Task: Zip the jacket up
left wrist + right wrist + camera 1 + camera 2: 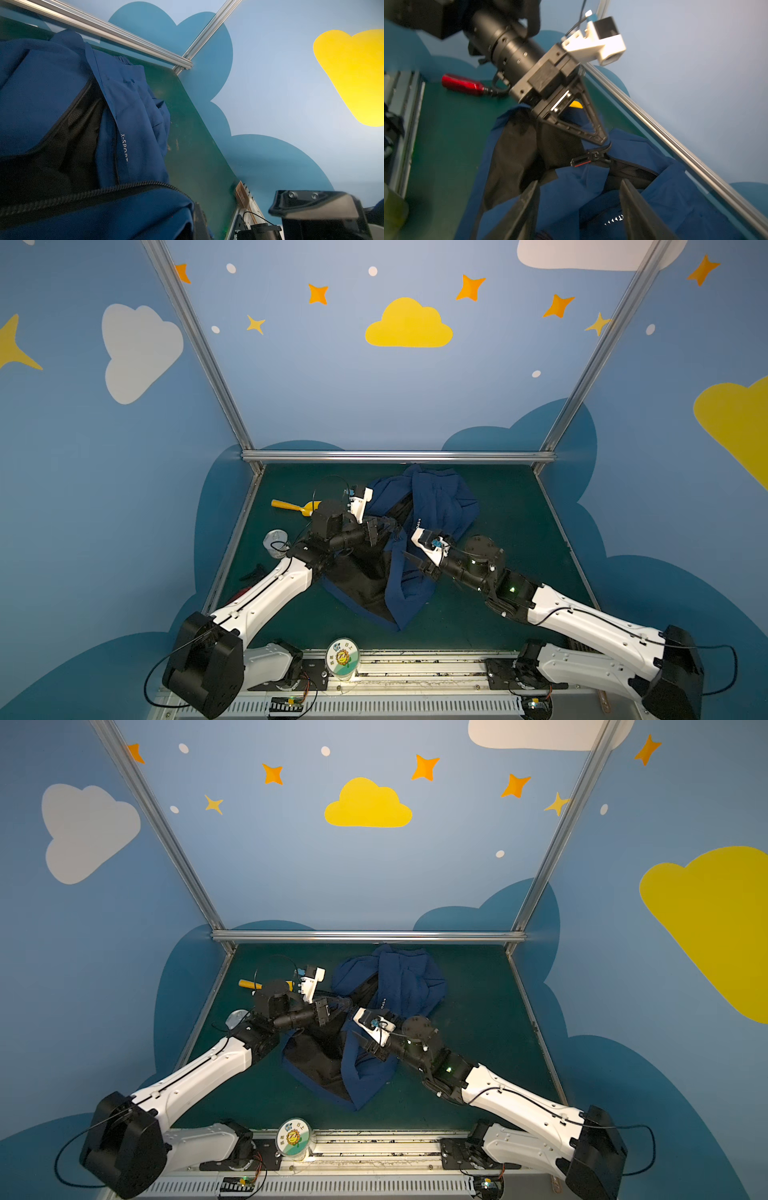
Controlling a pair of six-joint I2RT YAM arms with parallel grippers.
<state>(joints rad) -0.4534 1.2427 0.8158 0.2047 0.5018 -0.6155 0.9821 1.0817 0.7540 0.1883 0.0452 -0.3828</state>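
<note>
Navy-blue jacket, lying crumpled at the middle of the green mat, front open so that the black lining shows. Left gripper: jaws pressed together, pinching the jacket's zipper edge just beside the slider; the pull tab hangs free. Right gripper: fingers spread with nothing held, poised over the blue fabric near the slider.

Step in hand, by judgement: the left arm anchors the zipper while the right arm lines up on the pull tab. Zipping proper seems not yet begun, since long runs of teeth lie apart. Whether both rows are seated in the slider cannot be told.

The next move calls for a fine pinch on the small, flat tab. A pull along the track would follow, with the anchored edge kept taut; the bunched fabric is likely to resist and may snag.

Surface and room: the mat also carries a yellow scoop, a clear cup and a red cylinder, all well apart from the zipper. Aluminium rails border the mat, and blue walls painted with clouds and stars enclose it.
</note>
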